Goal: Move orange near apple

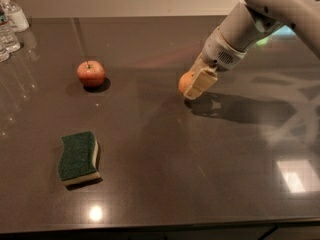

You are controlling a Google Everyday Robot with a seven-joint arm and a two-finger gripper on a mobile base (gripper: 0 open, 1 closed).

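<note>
The orange (184,82) is a small round orange fruit held between the cream-coloured fingers (200,83) of my gripper (192,82), just above the dark table near its middle. The gripper is shut on it, and the finger in front hides most of the fruit. The arm reaches in from the upper right. The apple (91,73) is red with a thin stem and stands on the table to the left, well apart from the orange.
A green and yellow sponge (79,157) lies at the front left. Clear plastic bottles (11,21) stand at the far left corner. The dark glossy table (165,174) has its front edge along the bottom.
</note>
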